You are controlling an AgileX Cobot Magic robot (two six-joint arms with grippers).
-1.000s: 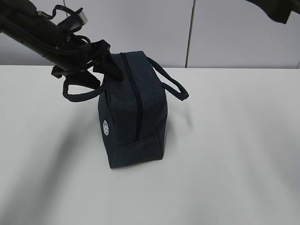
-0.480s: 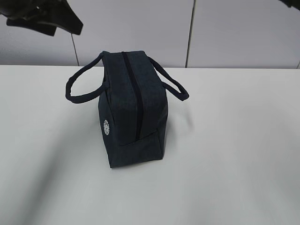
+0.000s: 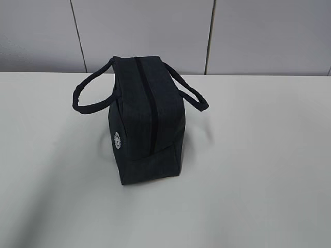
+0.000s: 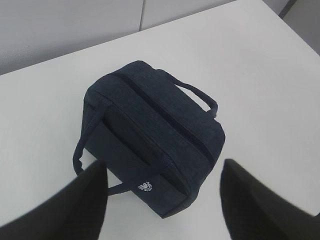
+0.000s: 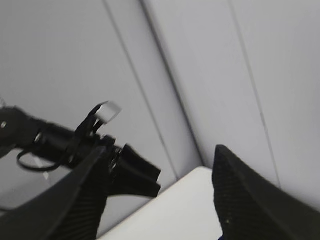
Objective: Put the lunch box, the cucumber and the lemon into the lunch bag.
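So the dark navy fabric lunch bag (image 3: pixel 147 121) is sitting upright on the plain white table (image 3: pixel 258 165), roughly in the middle and a bit toward the back edge by the grey panelled wall (image 3: pixel 155 31). Its top zipper (image 3: pixel 150 103) looks closed, running as a dark line down the length of the bag. The two loop handles flop outward, one to each side, and there's a small round white logo (image 3: pixel 117 140) on the side facing left in the exterior view.

From the left wrist camera, the left gripper (image 4: pixel 162 200) hangs above the bag with its two dark fingers (image 4: pixel 75 205) spread wide apart, holding nothing. The bag sits below, between them, with the logo end nearest the camera.

The right gripper (image 5: pixel 157 195) is up in the air pointing at the wall, fingers (image 5: pixel 250 195) spread too and empty. Past them you can see the other black arm (image 5: pixel 60 142) and a corner of the table.

Can't see the lunch box, cucumber or lemon in any view.
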